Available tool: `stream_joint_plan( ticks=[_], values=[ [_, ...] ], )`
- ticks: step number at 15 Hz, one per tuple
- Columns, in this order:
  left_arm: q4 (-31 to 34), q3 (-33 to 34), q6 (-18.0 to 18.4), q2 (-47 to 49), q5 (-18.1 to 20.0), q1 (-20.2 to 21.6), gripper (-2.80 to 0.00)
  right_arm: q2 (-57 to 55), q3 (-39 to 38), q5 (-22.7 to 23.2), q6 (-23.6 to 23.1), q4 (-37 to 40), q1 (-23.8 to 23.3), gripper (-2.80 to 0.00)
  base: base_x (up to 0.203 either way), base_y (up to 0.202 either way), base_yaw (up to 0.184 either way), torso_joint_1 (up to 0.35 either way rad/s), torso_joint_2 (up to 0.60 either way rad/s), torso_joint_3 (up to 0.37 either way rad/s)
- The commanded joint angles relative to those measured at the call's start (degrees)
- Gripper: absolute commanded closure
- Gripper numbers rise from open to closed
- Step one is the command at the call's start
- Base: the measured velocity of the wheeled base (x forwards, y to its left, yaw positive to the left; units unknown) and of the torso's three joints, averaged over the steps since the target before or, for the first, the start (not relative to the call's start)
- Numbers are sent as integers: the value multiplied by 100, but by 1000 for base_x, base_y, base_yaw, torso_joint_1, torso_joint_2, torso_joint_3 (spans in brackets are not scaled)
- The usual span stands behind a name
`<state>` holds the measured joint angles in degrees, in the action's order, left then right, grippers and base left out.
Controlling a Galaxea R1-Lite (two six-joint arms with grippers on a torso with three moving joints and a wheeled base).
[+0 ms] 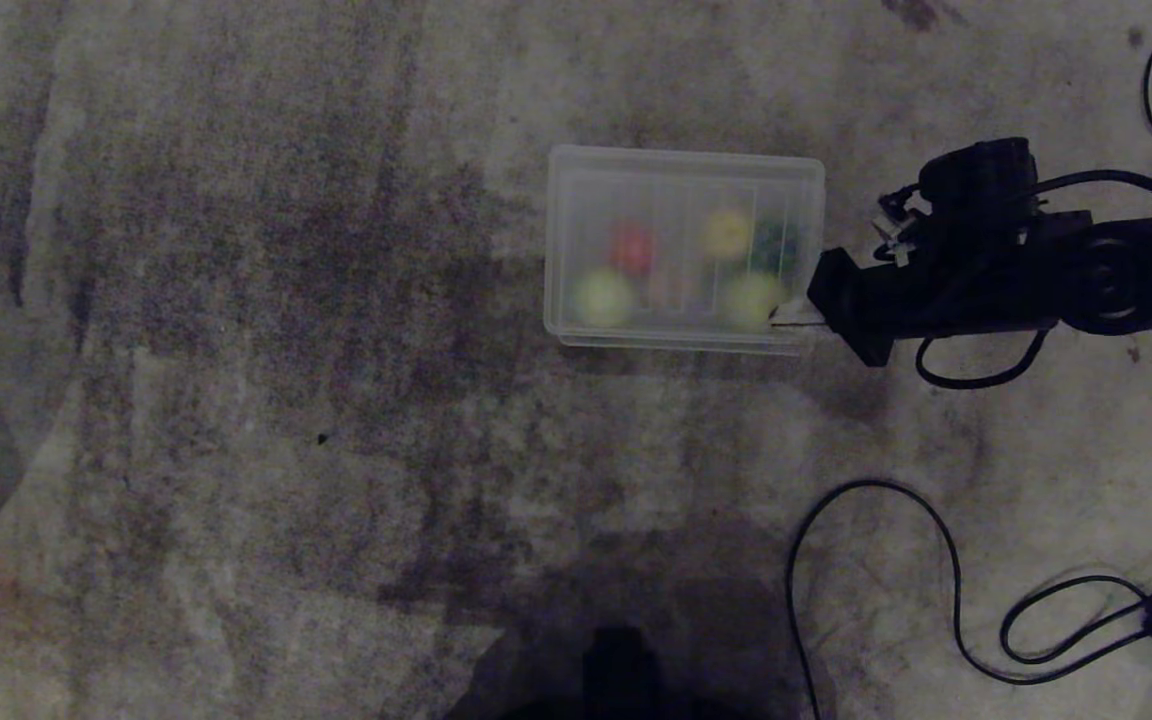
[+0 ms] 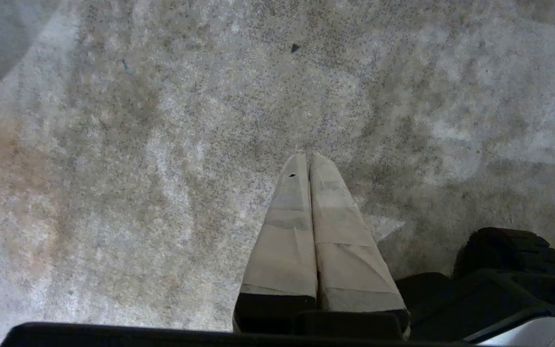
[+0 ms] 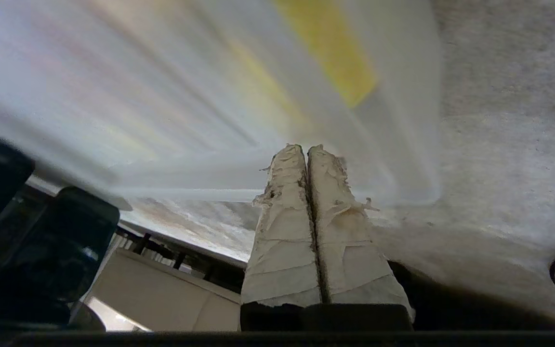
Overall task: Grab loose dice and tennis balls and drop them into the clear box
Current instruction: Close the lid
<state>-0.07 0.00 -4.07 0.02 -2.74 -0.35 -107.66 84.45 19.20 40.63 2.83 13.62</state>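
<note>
Clear box [image 1: 684, 170] on grey floor [image 1: 236, 400] holds dice and tennis balls; right gripper [image 1: 796, 315] at its right end.

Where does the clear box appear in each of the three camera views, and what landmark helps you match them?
Head view: the clear box sits upper centre, lid on, coloured shapes blurred inside.
Left wrist view: not in it; only floor.
Right wrist view: its wall fills the upper part, beyond the fingertips.
Shared landmark: the right gripper, shut, at the box's right end.
</note>
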Motion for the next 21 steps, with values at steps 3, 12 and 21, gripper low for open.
stream_joint_plan(
  ticks=[3, 12, 21],
  values=[
    [-1, 9, -6, 6, -4, 0, 0, 419, -104, 101, 7, 424, 149, 0, 0, 0, 0, 0, 0, 0],
    [-1, 9, -6, 6, -7, 0, 0, 499, 598, 33, -669, -401, -347, 0, 0, 0, 0, 0, 0, 0],
    [-1, 9, -6, 6, -7, 0, 0, -148, 1754, 26, -741, -1376, -399, 0, 0, 0, 0, 0, 0, 0]
  ],
)
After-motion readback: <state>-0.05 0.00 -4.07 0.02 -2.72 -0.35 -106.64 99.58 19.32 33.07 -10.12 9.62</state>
